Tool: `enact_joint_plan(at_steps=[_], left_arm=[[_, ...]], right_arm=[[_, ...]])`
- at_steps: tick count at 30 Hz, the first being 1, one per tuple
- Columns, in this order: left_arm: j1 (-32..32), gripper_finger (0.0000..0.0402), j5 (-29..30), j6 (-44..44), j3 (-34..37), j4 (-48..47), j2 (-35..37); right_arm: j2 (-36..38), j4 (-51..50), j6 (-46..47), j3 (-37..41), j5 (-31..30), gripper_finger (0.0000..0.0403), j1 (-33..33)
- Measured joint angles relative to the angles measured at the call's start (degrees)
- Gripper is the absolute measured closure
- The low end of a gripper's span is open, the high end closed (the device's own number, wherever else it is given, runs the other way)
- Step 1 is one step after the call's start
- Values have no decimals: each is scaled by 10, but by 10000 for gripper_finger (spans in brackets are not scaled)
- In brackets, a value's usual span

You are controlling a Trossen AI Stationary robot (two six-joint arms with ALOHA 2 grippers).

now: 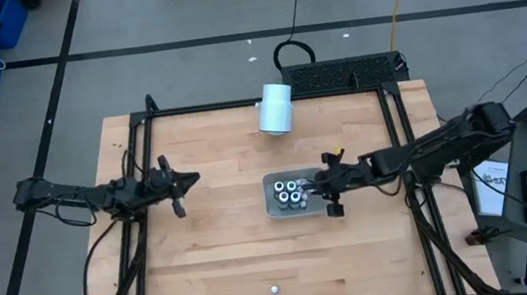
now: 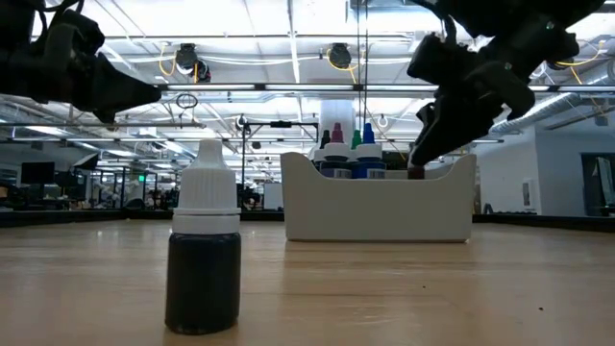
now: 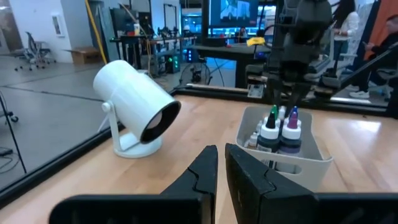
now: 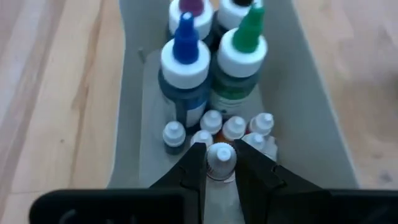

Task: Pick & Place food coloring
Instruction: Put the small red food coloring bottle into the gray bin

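The food coloring sits in a grey tray (image 1: 272,207) at mid-table. Tall dark bottles with coloured tips (image 4: 185,59) fill its far part. Several tiny white-capped bottles (image 4: 235,127) cluster at the end nearest my right gripper. One more small dark bottle with a white cap (image 2: 204,255) stands upright on its base near the table's near edge (image 1: 274,289). My right gripper (image 4: 221,165) reaches into the tray's right end (image 1: 330,198) and is shut on a tiny bottle. My left gripper (image 3: 221,165) hovers shut over the table's left part (image 1: 187,183). My right gripper pinches one tiny bottle by its white cap (image 4: 221,154) between the two fingers (image 4: 194,163). They come slanting down from the table's right side, into the tray's end. The bottle is held up above the other small ones.
A large white cylinder on a stand (image 1: 276,108) lies near the table's far edge, beyond the tray. Bare wood stretches between the tray and the lone bottle, and to the left. A black frame borders the tabletop.
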State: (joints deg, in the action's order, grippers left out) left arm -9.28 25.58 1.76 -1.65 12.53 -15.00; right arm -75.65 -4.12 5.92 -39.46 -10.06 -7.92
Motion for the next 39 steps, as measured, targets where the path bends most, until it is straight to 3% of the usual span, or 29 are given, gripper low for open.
enact_joint_plan(at_steps=[15,24,39], left_arm=[[0,366,0,4,0,10,0],[0,366,0,2,0,13,0],[0,366,5,-6,0,15,0]], right_arm=[[-31,0,-8,0,28,353,-1],[-77,73,-10,5,27,353,-1],[-73,35,-8,5,23,353,1]])
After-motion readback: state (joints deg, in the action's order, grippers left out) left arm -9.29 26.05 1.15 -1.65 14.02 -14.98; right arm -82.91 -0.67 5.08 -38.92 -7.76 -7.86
